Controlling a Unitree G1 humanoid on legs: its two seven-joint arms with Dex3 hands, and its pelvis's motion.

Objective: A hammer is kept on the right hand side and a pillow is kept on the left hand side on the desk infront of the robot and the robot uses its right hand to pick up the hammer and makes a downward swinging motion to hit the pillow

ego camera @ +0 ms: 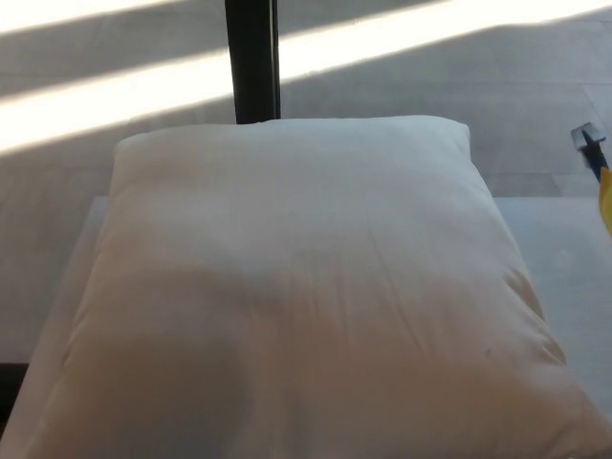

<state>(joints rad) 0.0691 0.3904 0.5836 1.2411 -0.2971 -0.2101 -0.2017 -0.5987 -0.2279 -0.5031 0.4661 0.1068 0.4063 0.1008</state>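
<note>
Sunlit floor lay beyond the white surface (564, 239).
I saw the soft pillow (306, 287) and the head-heavy hammer (598, 167) raised far right; only a fingertip of the right robot hand showed.

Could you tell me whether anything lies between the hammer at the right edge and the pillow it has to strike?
Nothing visible does. The hammer is at the right edge, above the desk, and the pillow has a bare top.
</note>
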